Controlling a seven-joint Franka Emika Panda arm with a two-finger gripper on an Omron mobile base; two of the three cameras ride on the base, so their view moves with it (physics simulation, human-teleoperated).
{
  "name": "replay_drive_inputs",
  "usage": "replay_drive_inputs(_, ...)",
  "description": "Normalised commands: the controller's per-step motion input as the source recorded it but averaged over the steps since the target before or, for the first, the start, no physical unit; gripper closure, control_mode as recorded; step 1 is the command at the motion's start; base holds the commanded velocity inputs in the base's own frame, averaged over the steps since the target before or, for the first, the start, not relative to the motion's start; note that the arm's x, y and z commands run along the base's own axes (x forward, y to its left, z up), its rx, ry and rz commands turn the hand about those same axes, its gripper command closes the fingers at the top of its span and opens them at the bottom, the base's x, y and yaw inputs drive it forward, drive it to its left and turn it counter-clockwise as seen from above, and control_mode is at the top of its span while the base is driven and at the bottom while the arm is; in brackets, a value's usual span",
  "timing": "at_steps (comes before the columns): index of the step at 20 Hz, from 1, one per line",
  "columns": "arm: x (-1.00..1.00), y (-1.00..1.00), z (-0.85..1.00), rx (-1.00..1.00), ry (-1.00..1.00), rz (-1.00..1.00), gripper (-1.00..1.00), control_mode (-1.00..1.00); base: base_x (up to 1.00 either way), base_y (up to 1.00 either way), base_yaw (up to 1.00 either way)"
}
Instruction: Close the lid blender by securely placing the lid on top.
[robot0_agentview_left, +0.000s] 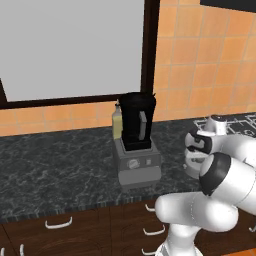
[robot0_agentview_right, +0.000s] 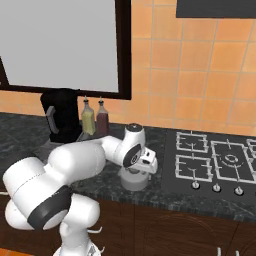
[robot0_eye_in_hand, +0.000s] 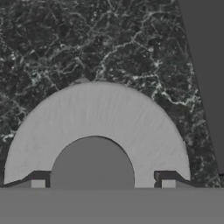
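Dark marbled counter (robot0_agentview_left: 60, 165), orange tile wall behind. Blender (robot0_agentview_left: 136, 145) stands toward the front, grey base, black jar top uncovered, inside too dark to see. Pale yellow bottle (robot0_agentview_left: 117, 122) just behind it; a red bottle (robot0_agentview_right: 102, 123) stands next to that one. Lid (robot0_eye_in_hand: 96, 127) flat on counter, well right of blender, beside the stove (robot0_agentview_right: 215, 160). Gripper (robot0_eye_in_hand: 99, 181) low over lid, fingertips (robot0_eye_in_hand: 37, 183) either side of knob; grip not clear, cannot tell.

No readable text, label, brand, number or sign shows anywhere; the marks on the blender (robot0_agentview_left: 136, 142) are too small to read.
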Motion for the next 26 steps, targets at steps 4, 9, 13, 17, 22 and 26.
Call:
replay_drive_inputs(4, 0.0, 0.01, -0.39, 0.0, 0.07, 0.0, 1.0, -1.0, 0.0, 0.0, 0.0)
replay_drive_inputs(9, -0.04, 0.13, -0.43, -0.01, 0.07, 0.0, 1.0, -1.0, 0.0, 0.0, 0.0)
replay_drive_inputs(13, -0.06, 0.26, -0.44, -0.04, 0.06, 0.0, 1.0, -1.0, 0.0, 0.0, 0.0)
replay_drive_inputs(17, -0.01, 0.09, -0.24, -0.01, 0.01, 0.0, 1.0, -1.0, 0.0, 0.0, 0.0)
replay_drive_inputs(22, 0.0, 0.0, -0.07, 0.0, -0.01, 0.0, 1.0, -1.0, 0.0, 0.0, 0.0)
replay_drive_inputs(26, -0.15, 0.0, 0.35, 0.0, -0.01, 0.01, 1.0, -1.0, 0.0, 0.0, 0.0)
